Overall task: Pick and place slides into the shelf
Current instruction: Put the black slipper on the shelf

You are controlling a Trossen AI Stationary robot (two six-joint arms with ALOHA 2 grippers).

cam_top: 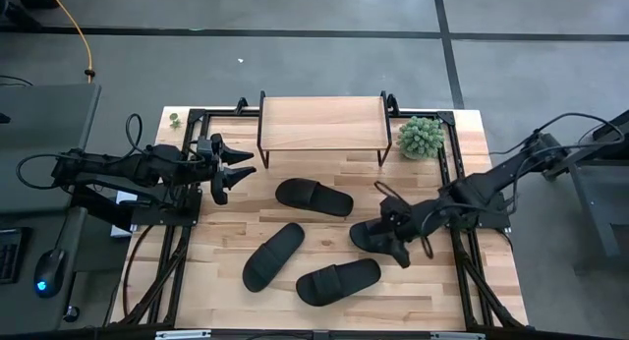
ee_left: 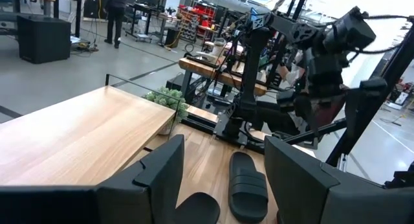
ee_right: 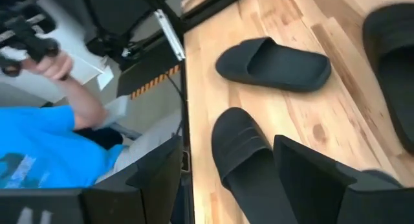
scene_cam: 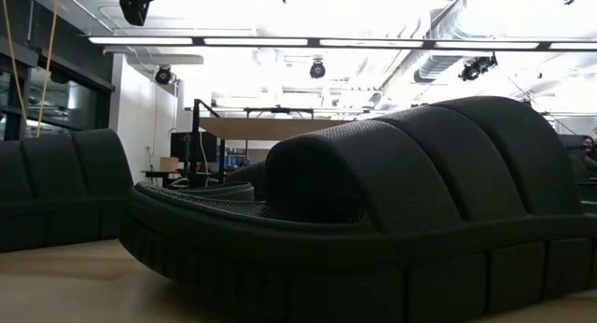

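Four black slides lie on the wooden table. In the high view one [cam_top: 314, 198] is below the shelf [cam_top: 320, 124], two [cam_top: 273, 256] [cam_top: 338, 281] lie nearer the near edge, and the fourth [cam_top: 371, 234] is at the right. My right gripper [cam_top: 395, 247] is open and high over the slides. My left gripper [cam_top: 236, 178] is open in the air beside the shelf's left end. In its wrist view the gripper [ee_left: 223, 179] looks past the shelf top [ee_left: 77, 140]. One slide [scene_cam: 373, 220] fills the low view. My right gripper comes at the near-edge slide right of the middle from above, slanting toward the table's left. Its fingers do not yet straddle the sole. Neither finger [ee_right: 304, 175] touches the sole's edge. The slide lies flat on the table.
A small green plant [cam_top: 421, 136] stands at the shelf's right end. Black frame rails [cam_top: 192, 198] run along the table's left and right sides. A person in a blue shirt [ee_right: 39, 153] sits beyond the table's near edge, holding a dark controller [ee_right: 29, 39].
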